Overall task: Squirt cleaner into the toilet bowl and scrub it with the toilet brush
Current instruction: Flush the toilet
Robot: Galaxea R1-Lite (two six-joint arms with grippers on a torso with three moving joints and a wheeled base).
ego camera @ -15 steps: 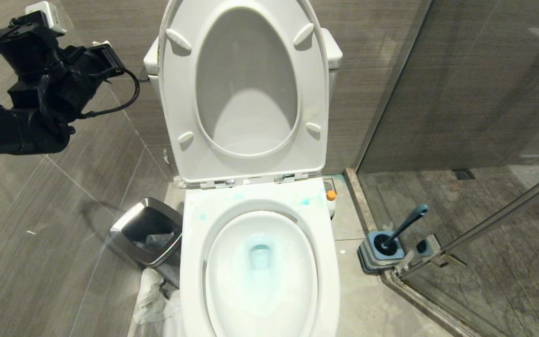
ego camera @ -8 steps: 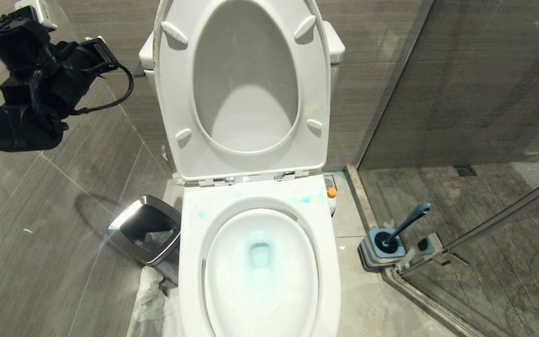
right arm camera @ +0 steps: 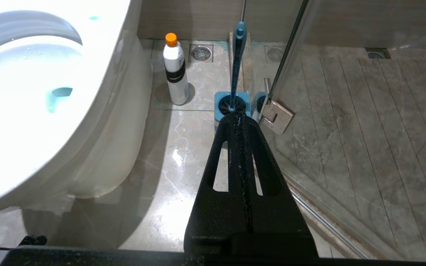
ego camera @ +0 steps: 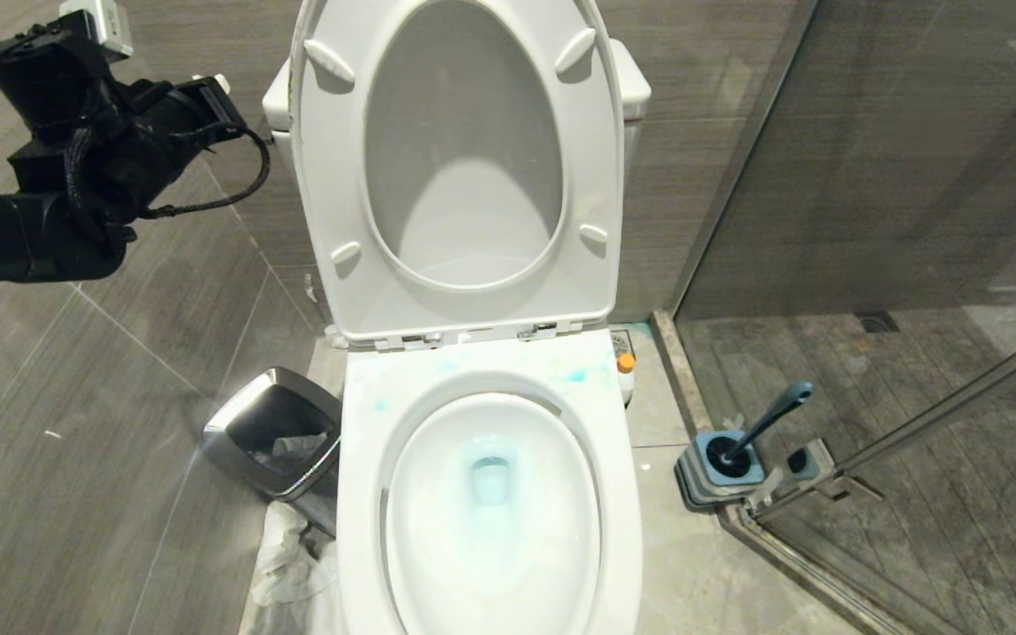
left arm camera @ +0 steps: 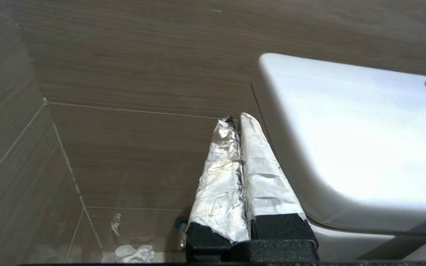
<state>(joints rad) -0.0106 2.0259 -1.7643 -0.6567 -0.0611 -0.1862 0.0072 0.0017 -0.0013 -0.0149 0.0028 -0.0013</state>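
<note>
With its fingers pressed together on nothing, the left gripper sits high beside the tank, well apart from the toilet brush. Right gripper also closed and empty, low, pointing at the brush in its holder on the floor by the glass door. Toilet bowl between the two, seat up, cleaner tinting the water blue, blots on the rim. White bottle beside the bowl, bin on the other side. Left arm raised and level.

No readable text, labels, brands, numbers or signs anywhere.
</note>
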